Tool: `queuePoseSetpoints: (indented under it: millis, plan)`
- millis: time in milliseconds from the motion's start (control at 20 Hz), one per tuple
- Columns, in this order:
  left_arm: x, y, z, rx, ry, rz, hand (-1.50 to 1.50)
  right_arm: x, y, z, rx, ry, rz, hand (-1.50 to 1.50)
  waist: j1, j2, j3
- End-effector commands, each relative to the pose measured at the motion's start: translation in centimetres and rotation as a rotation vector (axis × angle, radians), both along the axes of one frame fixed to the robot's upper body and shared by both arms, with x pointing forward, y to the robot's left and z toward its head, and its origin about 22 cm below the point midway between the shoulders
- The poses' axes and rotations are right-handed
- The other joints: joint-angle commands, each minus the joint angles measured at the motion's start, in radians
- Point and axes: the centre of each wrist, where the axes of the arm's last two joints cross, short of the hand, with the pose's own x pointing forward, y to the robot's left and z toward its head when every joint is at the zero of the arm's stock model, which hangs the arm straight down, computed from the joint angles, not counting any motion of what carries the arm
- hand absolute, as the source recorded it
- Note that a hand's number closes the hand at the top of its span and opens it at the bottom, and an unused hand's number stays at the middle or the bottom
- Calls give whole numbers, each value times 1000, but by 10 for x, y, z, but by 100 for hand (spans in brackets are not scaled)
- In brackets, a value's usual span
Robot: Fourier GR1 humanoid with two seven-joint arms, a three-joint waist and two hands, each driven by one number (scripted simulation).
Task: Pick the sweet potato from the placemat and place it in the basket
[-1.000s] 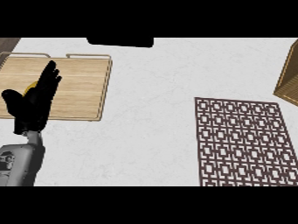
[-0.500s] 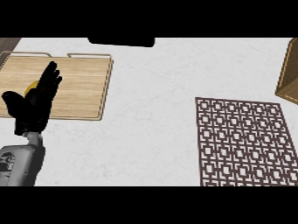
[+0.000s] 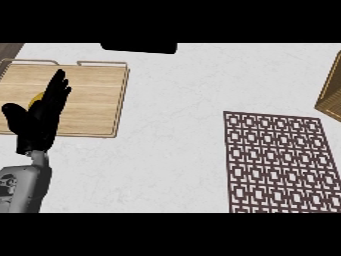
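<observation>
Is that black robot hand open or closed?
Open: the black left hand shows straight fingers over the light wooden tray.

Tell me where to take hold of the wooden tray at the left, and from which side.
The wooden tray lies flat with a thin raised rim, so likely pinch its right rim, coming from the right over the counter. The left hand hovers open over the tray's left part.

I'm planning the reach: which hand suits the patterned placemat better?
Probably right: the placemat and basket lie on the right, while the open left hand rests over the wooden tray far left. The right hand is out of view.
</observation>
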Motion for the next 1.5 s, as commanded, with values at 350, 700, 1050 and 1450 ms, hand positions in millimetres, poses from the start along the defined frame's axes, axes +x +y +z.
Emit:
queuePoseSetpoints:
  millis: [350, 700, 1050, 1450]
  plan:
    - [0, 1, -2, -3, 1, 15, 0, 11, 7, 19, 240, -293, -5, -150, -15, 0, 8]
    - [-2, 6, 4, 3, 5, 33, 0, -6, -17, 29, 490, -527, -143, -150, -30, -3, 9]
    - [-12, 0, -1, 11, 13, 54, 0, -57, -72, 51, 653, -617, -222, -150, -42, -11, 8]
    - [-14, 14, -3, 6, 19, 37, 0, -117, -113, 33, 744, -618, -189, -150, -48, -11, 9]
